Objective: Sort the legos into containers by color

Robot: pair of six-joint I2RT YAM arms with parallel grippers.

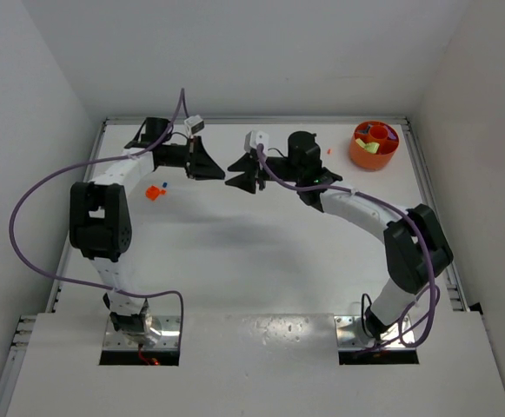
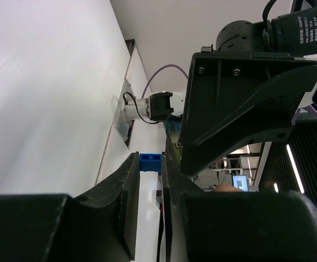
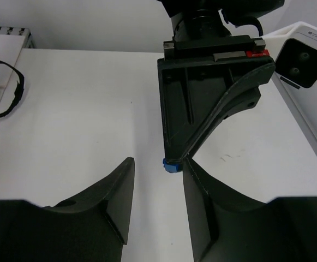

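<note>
- The left end effector [image 2: 150, 167] is clamped on a blue lego [image 2: 150, 161], which it pinches at its very fingertips over the far middle of the desk [image 1: 261, 261].
- The right end effector [image 3: 157, 166] meets it tip to tip with its jaws apart. The blue lego sits between its fingers, nearer one of them, and contact cannot be told.
- The orange compartment bowl [image 1: 371, 160] stands at the desk's far right corner, and blue, yellow-green and purple pieces show inside.
- An orange-red lego [image 1: 155, 192] lies on the desk beside the left arm, well apart from the bowl.
</note>
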